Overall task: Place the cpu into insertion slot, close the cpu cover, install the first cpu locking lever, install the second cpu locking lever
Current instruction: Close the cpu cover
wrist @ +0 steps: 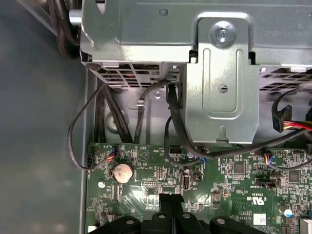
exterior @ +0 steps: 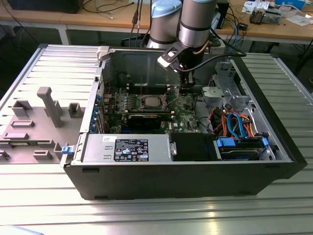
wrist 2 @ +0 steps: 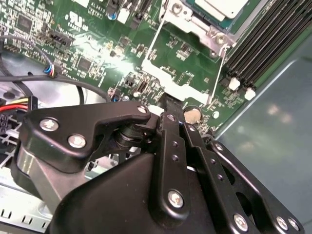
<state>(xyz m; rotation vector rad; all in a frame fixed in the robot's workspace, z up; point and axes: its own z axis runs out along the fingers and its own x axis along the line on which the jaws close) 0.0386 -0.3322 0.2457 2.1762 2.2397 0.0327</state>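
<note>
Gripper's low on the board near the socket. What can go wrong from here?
The gripper hangs close by the coin cell on the green board; a sideways move may knock it. The thin wire lever by the cpu cover stands free nearby and could snag the tip.

cpu [exterior: 150, 102] mid circuit board [exterior: 188, 120], gripper [exterior: 186, 91] near on exterior view's right; power supply box [exterior: 126, 148] in front
</note>
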